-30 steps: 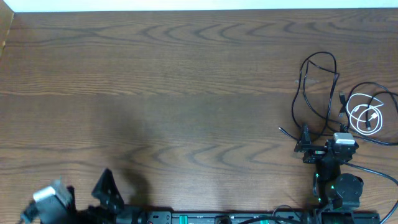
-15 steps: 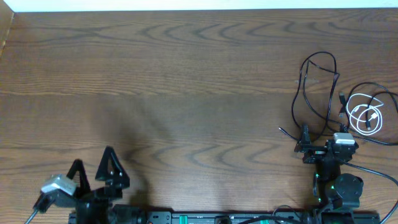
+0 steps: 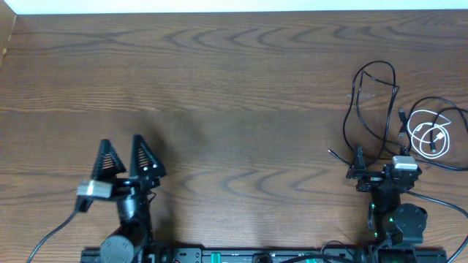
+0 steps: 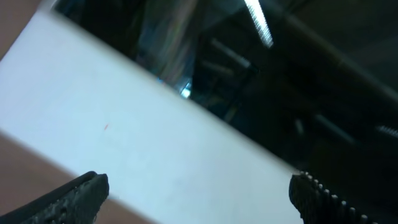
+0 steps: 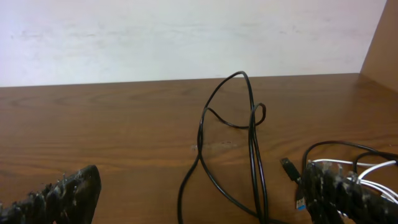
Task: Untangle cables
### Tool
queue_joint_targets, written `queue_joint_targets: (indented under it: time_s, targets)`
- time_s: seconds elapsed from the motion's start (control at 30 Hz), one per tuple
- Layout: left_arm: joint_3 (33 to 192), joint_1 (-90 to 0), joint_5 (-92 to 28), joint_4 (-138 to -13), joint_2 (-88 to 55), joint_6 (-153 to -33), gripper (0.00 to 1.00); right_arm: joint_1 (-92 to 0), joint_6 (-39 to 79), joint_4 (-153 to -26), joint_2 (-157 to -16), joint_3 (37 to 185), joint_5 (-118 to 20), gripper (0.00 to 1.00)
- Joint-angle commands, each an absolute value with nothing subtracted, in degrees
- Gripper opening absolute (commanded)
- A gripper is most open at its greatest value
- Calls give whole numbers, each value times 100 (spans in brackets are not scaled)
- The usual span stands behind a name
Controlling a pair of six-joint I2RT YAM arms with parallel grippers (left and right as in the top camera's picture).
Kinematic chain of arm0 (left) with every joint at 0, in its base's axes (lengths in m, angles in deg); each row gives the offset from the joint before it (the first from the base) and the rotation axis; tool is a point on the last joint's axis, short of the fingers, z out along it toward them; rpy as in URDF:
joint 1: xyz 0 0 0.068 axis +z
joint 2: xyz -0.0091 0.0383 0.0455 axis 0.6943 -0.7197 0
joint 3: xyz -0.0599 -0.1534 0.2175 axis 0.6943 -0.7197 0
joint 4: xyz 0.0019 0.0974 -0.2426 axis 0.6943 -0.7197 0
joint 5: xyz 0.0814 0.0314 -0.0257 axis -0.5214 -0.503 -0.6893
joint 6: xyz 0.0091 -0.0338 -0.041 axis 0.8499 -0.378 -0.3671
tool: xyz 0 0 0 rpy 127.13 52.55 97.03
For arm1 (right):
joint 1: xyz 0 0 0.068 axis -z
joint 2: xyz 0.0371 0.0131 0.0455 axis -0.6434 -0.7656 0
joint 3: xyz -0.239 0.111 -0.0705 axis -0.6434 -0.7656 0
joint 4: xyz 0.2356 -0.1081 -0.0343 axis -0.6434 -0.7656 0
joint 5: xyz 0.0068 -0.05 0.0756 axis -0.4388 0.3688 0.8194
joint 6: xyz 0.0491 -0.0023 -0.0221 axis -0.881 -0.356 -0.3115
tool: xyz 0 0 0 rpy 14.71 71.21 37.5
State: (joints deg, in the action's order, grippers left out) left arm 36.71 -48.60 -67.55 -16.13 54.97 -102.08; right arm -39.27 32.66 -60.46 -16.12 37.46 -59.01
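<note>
The cables lie at the table's right side. Long black cables (image 3: 373,95) form tall loops, and a white cable (image 3: 429,137) is coiled to their right with a black cord crossing it. My right gripper (image 3: 373,169) sits just in front of the black loops, open and empty. In the right wrist view the black cables (image 5: 250,143) run between its spread fingers (image 5: 205,202), a black plug (image 5: 288,168) lies by the right finger, and the white cable (image 5: 367,169) shows behind it. My left gripper (image 3: 126,157) is open and empty at the front left, far from the cables.
The left wrist view looks upward at a white wall (image 4: 124,124) and a dark space, with the left gripper's fingers (image 4: 199,202) spread. A thicker black wire (image 3: 439,201) runs from the right arm base. A raised wooden edge (image 5: 379,43) borders the table's right side.
My left arm has swung up from the bottom left corner, forward and to the right over the table, its fingers open. The right arm and the cables have not moved.
</note>
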Motion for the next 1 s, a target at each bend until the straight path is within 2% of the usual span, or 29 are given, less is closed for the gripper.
queue_joint_targets:
  time_s: [0.0, 0.4, 0.47, 0.97]
  targets:
    - [3310, -4838, -6820, -1556, 5532, -10149, 98, -3981, 3329, -6068, -1579, 3740, -5949, 99]
    - [3264, -4838, -6816, -4542, 5537, -9804, 98, -3981, 3329, -6068, -1579, 3740, -5949, 99]
    - [3264, -4838, -6770, -4494, 5530, -9389, 98, -3981, 3329, -6068, -1579, 3740, -5949, 99]
    - [3264, -4838, -6763, -4490, 5524, -9376, 98, -3981, 3329, -6068, -1579, 3740, -5949, 99]
